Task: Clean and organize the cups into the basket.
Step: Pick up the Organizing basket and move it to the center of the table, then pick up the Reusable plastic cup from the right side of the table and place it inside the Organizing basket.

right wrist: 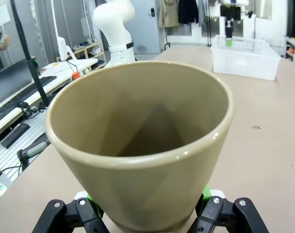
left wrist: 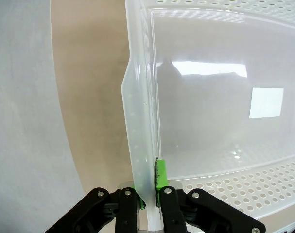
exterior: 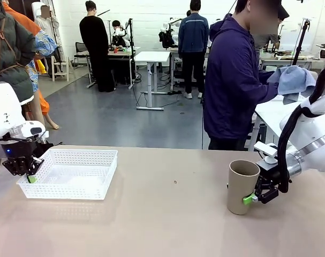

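Right gripper clamped low on beige cup; cup upright, toward right edge of table. Left gripper pinched on left wall of basket, near table's left edge. Person at far edge holds blue cloth. Advice: keep cup level, clear basket rim before lowering, left steadies basket.

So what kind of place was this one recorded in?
Probably a shared robotics lab or workshop: white worktables on a grey floor, several people standing at work at them, and a keyboard on a side bench.
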Robot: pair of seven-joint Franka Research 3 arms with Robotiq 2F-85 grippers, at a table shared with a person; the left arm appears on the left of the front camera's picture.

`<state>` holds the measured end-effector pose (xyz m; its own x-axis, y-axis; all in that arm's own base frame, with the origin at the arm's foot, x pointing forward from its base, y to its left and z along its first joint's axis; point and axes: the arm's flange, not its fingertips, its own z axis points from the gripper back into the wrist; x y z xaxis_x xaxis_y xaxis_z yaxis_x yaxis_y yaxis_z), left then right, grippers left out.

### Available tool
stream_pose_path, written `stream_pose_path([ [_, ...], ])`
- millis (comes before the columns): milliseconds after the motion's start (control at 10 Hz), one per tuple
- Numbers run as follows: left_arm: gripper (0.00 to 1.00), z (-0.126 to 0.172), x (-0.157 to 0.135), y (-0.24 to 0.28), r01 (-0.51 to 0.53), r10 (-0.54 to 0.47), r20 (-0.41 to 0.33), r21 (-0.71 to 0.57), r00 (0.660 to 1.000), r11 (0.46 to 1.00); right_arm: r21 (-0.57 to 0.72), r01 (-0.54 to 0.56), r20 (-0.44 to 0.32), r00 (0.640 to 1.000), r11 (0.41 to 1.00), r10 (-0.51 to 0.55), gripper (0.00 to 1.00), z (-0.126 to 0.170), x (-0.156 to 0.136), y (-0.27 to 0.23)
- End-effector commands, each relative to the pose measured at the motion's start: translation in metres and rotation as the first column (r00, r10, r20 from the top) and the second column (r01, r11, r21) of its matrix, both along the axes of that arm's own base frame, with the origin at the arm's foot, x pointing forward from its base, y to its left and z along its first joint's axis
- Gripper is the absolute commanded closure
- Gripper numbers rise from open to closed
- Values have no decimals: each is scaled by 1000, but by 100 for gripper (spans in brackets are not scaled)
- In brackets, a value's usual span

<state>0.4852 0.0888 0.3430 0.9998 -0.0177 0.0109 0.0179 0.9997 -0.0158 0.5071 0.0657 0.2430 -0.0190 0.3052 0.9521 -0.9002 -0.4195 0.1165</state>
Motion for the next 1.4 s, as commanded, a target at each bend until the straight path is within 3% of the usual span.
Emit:
stream_pose_path([
  [0,100,0,2,0,-10,10,-19,-9,1000,1000,-17,5,-26,1000,1000,-6,77,-1,6,-3],
  [100,100,1,3,-2,-24,24,11,-12,1000,1000,-20,22,-29,999,1000,-23,77,2,4,-2],
  [200,100,8,2,-11,-58,61,42,-80,997,995,-2,73,-58,996,997,-73,89,16,-4,-3],
  [300,100,16,-3,-26,-83,89,52,-122,995,989,3,141,-79,987,990,-140,89,41,-15,-6],
  [600,100,39,-16,-80,-67,76,80,-113,994,991,23,306,1,952,952,-306,89,134,-63,-26],
  [900,100,44,-14,-136,25,-23,61,-34,998,999,60,427,52,902,902,-430,89,220,-112,-47],
  [1200,100,40,-8,-196,21,-22,26,38,999,999,63,507,35,860,860,-510,89,251,-138,-60],
  [1300,100,42,-10,-215,18,-21,36,61,999,998,53,426,77,900,903,-429,89,250,-126,-63],
])
